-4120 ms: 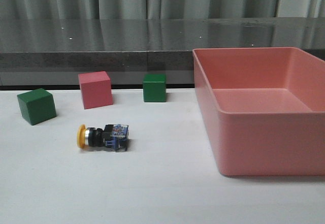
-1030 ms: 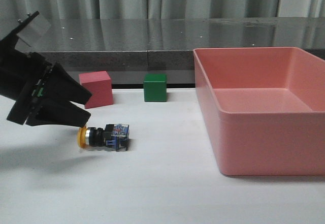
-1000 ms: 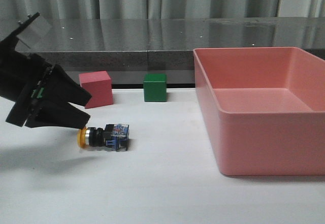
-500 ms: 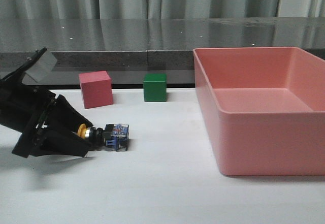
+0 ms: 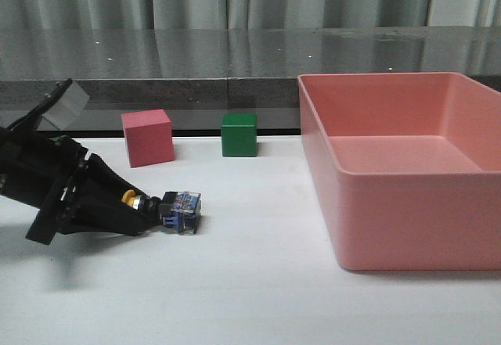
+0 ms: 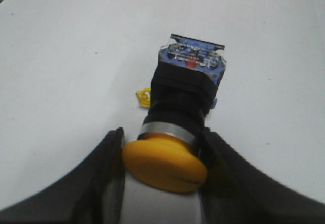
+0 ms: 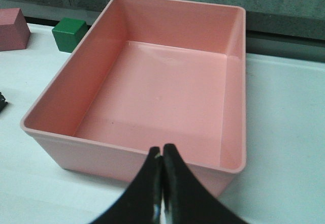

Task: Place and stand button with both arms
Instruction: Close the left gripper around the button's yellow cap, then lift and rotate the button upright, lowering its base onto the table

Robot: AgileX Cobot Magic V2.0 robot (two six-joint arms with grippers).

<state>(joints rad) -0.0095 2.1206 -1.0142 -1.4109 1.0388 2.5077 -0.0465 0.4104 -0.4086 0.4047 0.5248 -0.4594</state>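
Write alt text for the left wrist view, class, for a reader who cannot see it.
The left end effector brackets a push-button lying on its side on a white table, one dark finger either side of its yellow cap. Its black body and blue-grey base point away from the camera.

Yellow-capped button (image 5: 168, 206), pink bin (image 5: 407, 165)

button (image 5: 168, 207) lies on table (image 5: 250, 298), left of bin (image 5: 407, 173), before two cubes (image 5: 147, 137).
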